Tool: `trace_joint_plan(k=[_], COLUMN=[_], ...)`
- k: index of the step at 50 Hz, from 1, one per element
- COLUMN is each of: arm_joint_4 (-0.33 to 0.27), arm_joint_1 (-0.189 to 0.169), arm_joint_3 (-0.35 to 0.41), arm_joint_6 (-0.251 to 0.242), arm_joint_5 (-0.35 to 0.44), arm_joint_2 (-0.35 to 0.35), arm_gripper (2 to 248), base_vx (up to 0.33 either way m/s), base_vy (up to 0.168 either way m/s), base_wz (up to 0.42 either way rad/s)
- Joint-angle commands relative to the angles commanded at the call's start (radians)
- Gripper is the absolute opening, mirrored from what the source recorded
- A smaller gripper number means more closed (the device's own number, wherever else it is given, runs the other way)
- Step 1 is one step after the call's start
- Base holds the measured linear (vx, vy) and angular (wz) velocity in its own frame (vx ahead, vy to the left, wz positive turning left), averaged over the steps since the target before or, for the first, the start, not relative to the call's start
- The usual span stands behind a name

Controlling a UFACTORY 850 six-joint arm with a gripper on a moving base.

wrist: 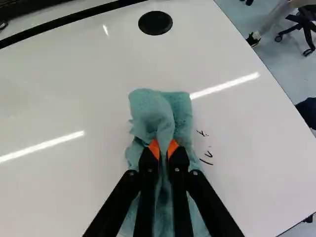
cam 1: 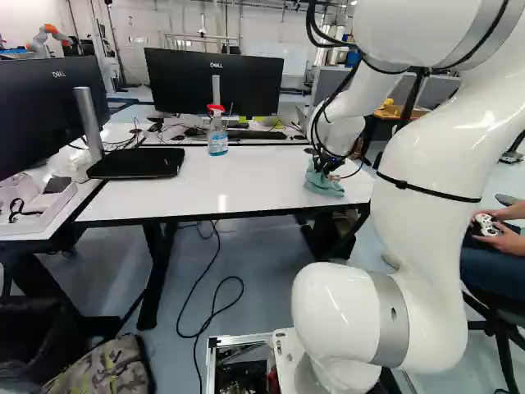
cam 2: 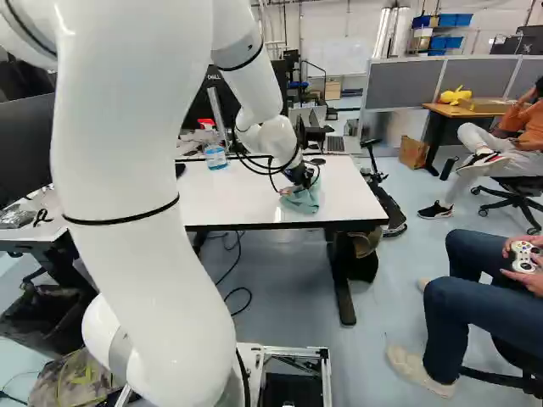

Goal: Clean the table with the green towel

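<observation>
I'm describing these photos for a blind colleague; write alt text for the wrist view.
An orange-padded black gripper pinches a bunched blue-green cloth towel on a glossy white tabletop. Small black marks show beside the towel; a round black disc lies farther ahead.

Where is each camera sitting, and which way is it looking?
Left base view: on the base, behind the arm to its left, looking ahead and slightly down at the table; arm at right.
Right base view: behind the arm to its right, facing likewise; arm left of middle.
Wrist view: on the wrist, looking along the end effector at the towel.
Both base views share the spray bottle.
</observation>
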Motion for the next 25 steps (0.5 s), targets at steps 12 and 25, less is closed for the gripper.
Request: trace_joint_plan(k=[12,25], arm_joint_4=[0.000,0.000], arm_joint_1=[-0.023,-0.054], arm_joint_3=[-0.052,-0.101], arm_joint_6=[0.000,0.000], arm_joint_5=[0.000,0.000], arm_joint_2=[-0.043,-0.083], arm_gripper=[38,38], base_vx=[0.000,0.000], base_vy=[0.000,0.000], base_wz=[0.000,0.000])
